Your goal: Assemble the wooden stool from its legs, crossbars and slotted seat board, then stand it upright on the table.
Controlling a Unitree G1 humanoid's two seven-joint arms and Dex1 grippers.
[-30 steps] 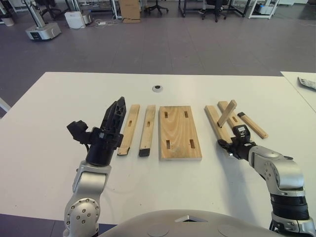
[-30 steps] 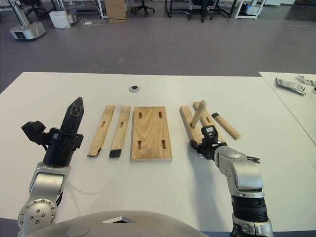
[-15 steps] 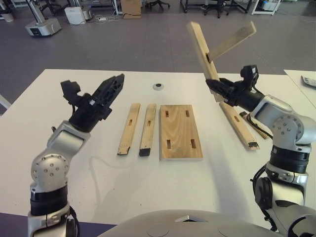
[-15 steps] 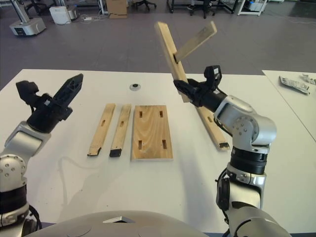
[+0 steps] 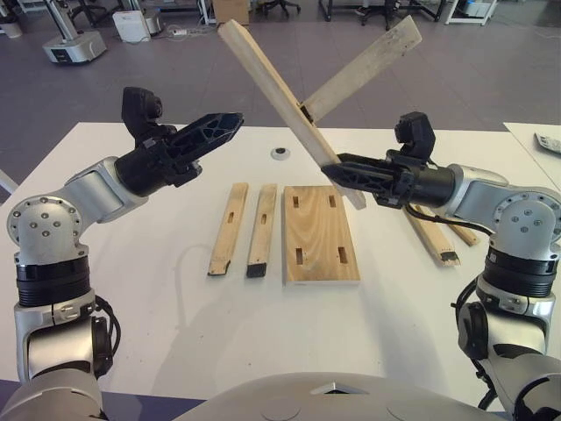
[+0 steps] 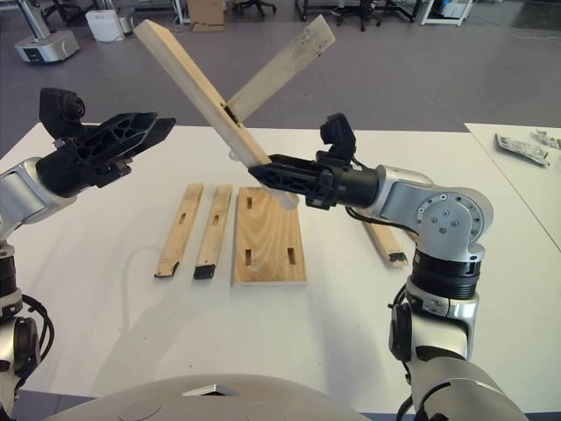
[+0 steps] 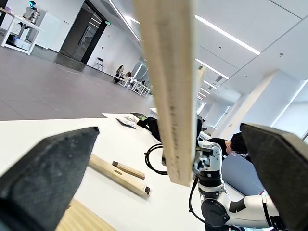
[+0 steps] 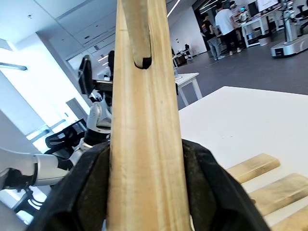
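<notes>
On the tabletop [image 5: 175,307] the slotted seat board [image 5: 320,230] lies flat, with two loose legs [image 5: 230,230] beside it. Above it, the right tool [image 5: 336,172] clamps a leg [image 5: 279,86] with a crossbar [image 5: 368,57] through its slot. The leg tilts toward the left tool [image 5: 230,125], which is spread wide, probably to steady the joint.

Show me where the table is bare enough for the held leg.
Bare: the table's left side, beyond the outer leg; the near strip in front of the board. Crowded: between that leg and the board, and right of the board, where the right leg lies.
</notes>
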